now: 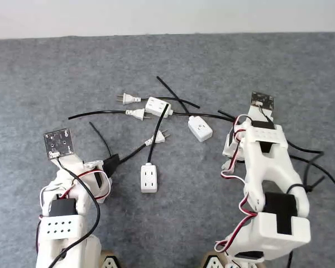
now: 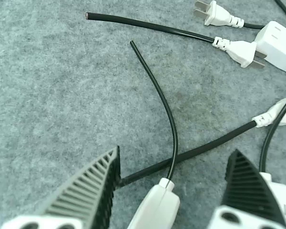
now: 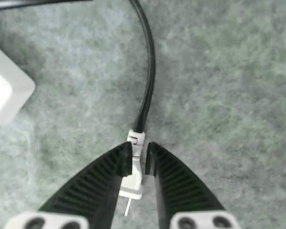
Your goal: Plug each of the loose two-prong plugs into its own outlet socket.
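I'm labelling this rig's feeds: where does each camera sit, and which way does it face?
High view: fixed above the table, looking down on the grey mat, left arm and right arm.
Left wrist view: on the left arm, looking down past the open left gripper at the thin wire's white end piece.
Right wrist view: on the right arm, looking down along the right gripper, fingers shut on the held plug.
Shared: high and left wrist views show the top outlet block.

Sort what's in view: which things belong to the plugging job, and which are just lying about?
Job: held plug, right gripper, far plug, middle plug, near plug, far outlet, right outlet, near outlet.
Lying about: mat; perhaps the thin wire, whose white end piece I can't identify.
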`<action>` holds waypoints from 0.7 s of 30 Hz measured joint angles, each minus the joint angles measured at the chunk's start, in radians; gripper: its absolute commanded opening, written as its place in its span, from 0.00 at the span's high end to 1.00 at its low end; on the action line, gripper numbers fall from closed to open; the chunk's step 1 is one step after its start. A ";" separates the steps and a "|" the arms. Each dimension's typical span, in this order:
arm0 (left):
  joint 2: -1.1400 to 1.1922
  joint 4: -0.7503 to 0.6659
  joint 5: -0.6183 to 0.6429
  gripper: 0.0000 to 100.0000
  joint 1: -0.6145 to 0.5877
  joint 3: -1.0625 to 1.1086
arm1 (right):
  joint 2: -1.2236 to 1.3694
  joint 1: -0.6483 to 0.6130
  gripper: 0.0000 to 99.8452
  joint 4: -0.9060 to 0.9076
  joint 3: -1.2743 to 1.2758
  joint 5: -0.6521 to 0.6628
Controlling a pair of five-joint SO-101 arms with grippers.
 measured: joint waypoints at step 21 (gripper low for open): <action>0.000 0.000 0.000 0.67 0.000 0.000 | 0.003 -0.006 0.92 -0.029 -0.002 -0.064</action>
